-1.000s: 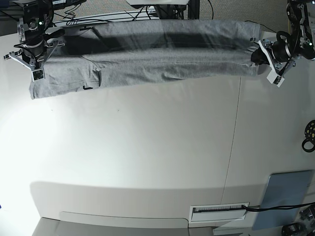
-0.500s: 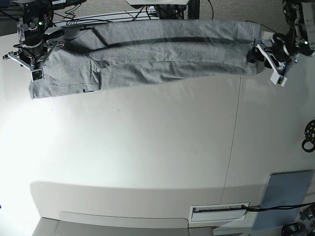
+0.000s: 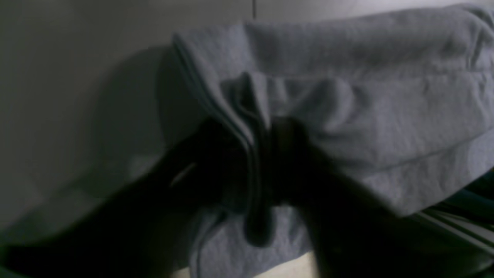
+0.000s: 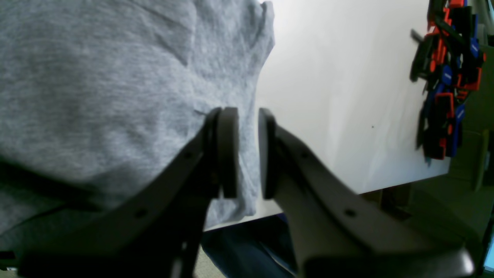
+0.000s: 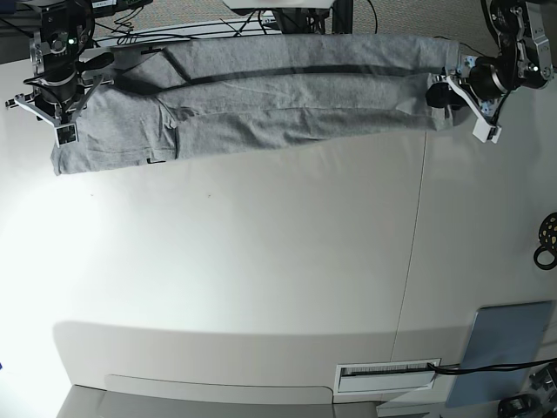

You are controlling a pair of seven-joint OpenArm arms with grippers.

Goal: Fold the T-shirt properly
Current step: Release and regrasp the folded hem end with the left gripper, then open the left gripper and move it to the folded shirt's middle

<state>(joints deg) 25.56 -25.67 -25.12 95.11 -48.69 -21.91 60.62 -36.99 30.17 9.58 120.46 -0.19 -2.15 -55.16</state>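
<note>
T-shirt (image 5: 278,91) pinched by left gripper (image 3: 258,170); right gripper (image 4: 247,154) slightly parted around fabric

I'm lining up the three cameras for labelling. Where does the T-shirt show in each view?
Base: the T-shirt stretches across the top, between both arms.
Left wrist: it fills the centre and right, bunched where the left gripper pinches it.
Right wrist: it covers the left half, with the right gripper over its edge.
Shared landmark: the white table.
</note>
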